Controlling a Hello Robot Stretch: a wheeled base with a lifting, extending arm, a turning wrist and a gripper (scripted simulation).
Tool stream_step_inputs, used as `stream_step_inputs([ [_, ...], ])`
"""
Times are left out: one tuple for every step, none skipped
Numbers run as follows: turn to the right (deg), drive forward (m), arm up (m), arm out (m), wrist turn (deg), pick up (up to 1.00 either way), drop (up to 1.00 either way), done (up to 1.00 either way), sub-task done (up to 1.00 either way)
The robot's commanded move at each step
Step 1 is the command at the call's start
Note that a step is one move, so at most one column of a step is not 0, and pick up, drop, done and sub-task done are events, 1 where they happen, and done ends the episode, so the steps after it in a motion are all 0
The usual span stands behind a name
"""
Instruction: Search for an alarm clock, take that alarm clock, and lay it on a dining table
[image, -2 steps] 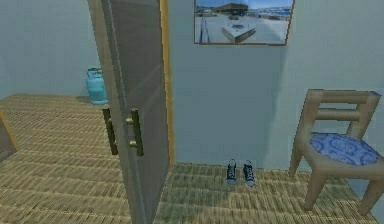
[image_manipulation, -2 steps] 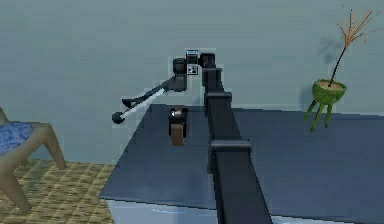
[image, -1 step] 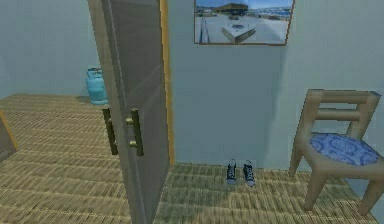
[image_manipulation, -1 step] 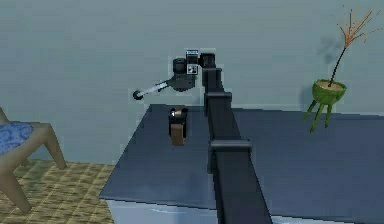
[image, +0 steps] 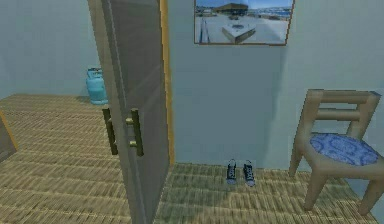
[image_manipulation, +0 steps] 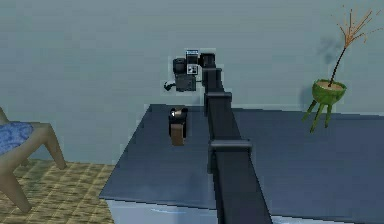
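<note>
Nothing is judged in hand: the pincer, its state impossible to tell, is seen near a small dark object on the desk. Lowering is called for next.

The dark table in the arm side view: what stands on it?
A small dark and brown object near its left edge and a green pot with orange twigs at the far right. The arm covers a strip of tabletop.

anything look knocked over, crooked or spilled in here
Nothing stands out. The wall picture hangs level, the shoes sit paired by the wall, the chair stands upright, and the green plant pot on the table is upright too.
</note>
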Motion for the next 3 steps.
stream_step_inputs([
  [0.0, 0.0, -0.3, 0.0, 0.0, 0.0, 0.0, 0.0, 0.0],
  [0.0, 0.0, 0.0, 0.0, 0.0, 1.0, 0.0, 0.0, 0.0],
  [0.0, 0.0, 0.1, 0.0, 0.0, 0.0, 0.0, 0.0, 0.0],
])
